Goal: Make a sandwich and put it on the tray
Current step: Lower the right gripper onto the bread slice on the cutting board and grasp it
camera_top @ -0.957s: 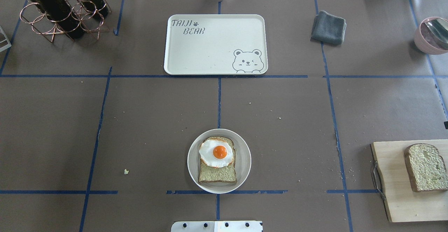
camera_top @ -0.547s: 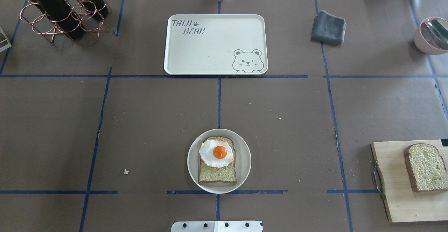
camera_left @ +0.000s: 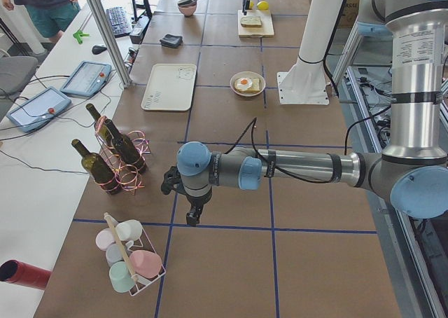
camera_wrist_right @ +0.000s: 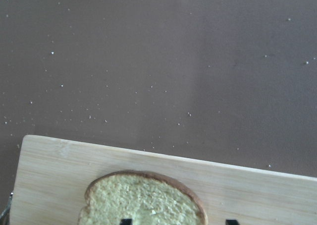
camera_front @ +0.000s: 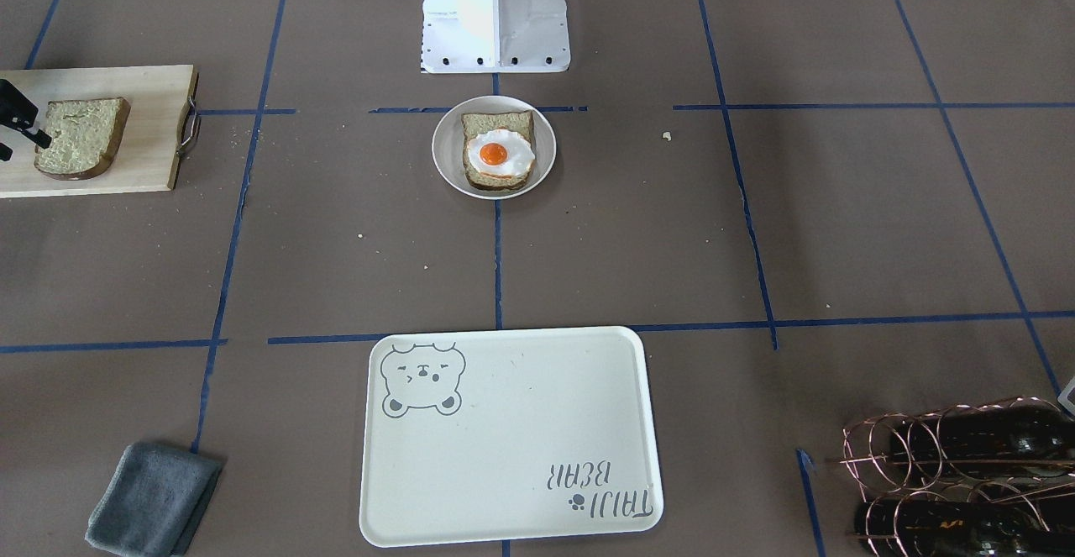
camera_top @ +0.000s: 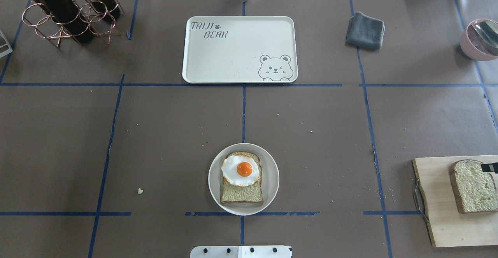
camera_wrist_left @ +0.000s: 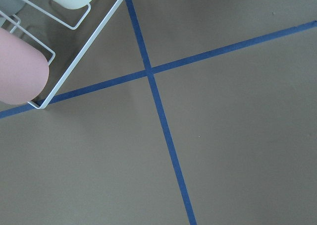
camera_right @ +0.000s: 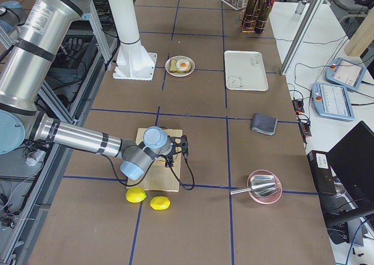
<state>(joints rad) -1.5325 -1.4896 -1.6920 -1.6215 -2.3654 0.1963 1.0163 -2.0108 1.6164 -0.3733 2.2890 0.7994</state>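
A bread slice with a fried egg on it lies on a small round plate near the robot's base. A second bread slice lies on the wooden cutting board at the right. My right gripper hangs over this slice's far edge. In the right wrist view its two fingertips stand apart, open, either side of the slice's edge. The cream bear tray lies bare at the far centre. My left gripper is far off to the left over bare table; I cannot tell whether it is open or closed.
A copper rack with wine bottles stands far left. A grey cloth and a pink bowl with a metal scoop are far right. Two lemons lie beyond the board. A wire rack of cups is near the left gripper.
My right gripper has come in from the right edge, moving nearer to the robot and a little left, until it is over the slice on the board. Nothing else moved.
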